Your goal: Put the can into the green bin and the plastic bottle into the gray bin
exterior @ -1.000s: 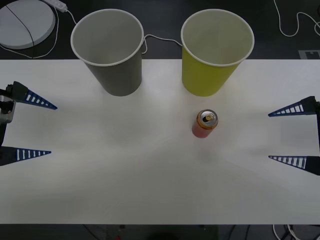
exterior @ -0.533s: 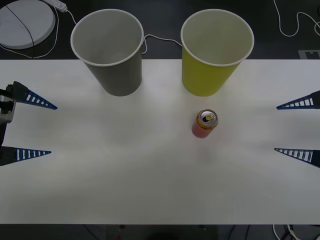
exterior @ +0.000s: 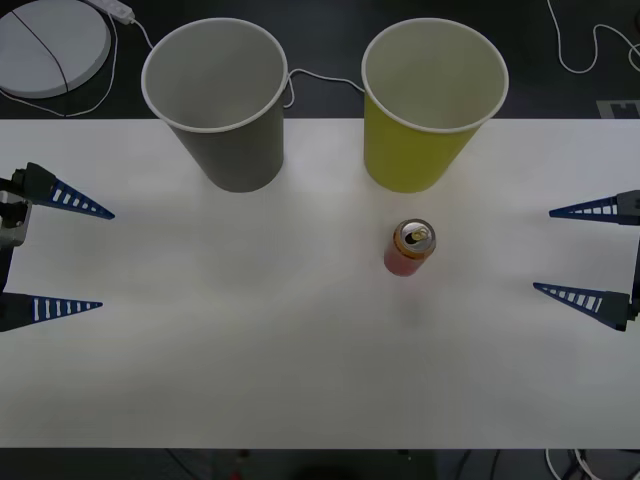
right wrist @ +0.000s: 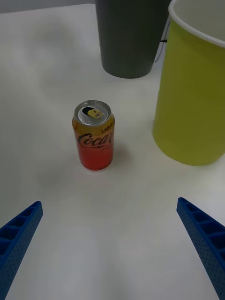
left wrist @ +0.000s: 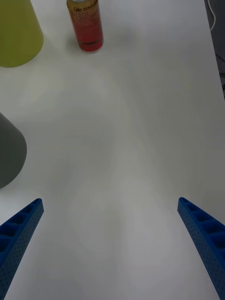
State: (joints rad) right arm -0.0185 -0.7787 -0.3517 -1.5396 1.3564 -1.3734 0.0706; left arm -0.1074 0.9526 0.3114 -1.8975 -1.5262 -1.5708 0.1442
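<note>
The can (exterior: 410, 248) is red-orange with a shiny pull-tab top and stands upright on the white table, just in front of the green bin (exterior: 420, 140). The gray bin (exterior: 230, 140) stands to the green bin's left. My right gripper (exterior: 543, 250) is open at the table's right edge, level with the can and well apart from it. The right wrist view looks at the can (right wrist: 94, 136) between the open fingers (right wrist: 201, 229), with the green bin (right wrist: 192, 93) and gray bin (right wrist: 131, 37) behind. My left gripper (exterior: 106, 259) waits open at the left edge. The plastic bottle is out of view.
The white table (exterior: 300, 380) has wide bare room in front of the bins and around the can. Behind the table lie a round white disc (exterior: 50, 45) and loose white cables (exterior: 585, 55) on a dark floor.
My right gripper has shifted a little toward the table's far side, staying open. The can, both bins and my left gripper have not moved.
</note>
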